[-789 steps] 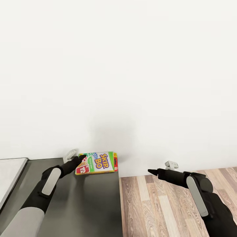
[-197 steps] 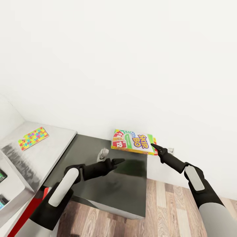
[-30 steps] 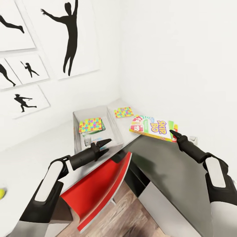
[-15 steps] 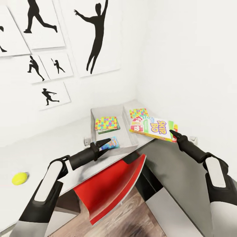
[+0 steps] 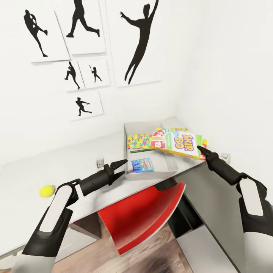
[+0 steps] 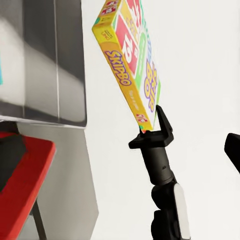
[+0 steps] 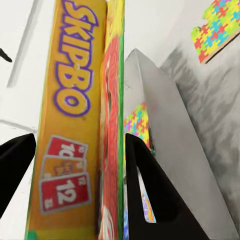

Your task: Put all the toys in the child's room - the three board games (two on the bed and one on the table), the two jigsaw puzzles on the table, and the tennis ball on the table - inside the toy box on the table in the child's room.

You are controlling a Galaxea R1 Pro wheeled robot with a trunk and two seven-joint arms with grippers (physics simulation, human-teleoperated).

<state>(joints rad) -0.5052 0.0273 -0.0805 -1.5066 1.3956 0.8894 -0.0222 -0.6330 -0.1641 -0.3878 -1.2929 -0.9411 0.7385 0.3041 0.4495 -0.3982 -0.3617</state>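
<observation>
Toy box [image 5: 172,165] — one puzzle [image 5: 139,141], one blue game [image 5: 142,165]; one ball [image 5: 46,191].

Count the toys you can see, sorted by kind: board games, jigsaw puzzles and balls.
Board games: 3 - Skip-Bo box, blue box, green-edged box
Jigsaw puzzles: 2 - first puzzle box, second puzzle box
Balls: 1 - tennis ball
Total: 6

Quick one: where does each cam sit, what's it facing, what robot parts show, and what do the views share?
Head: looks down over both arms at toy box, ball, left pincer, right pincer.
Left wrist: on left arm, faces right pincer holding Skip-Bo.
Right wrist: on right arm, faces along its fingers gripping Skip-Bo, toy box behind.
Shared: Skip-Bo in all three.
</observation>
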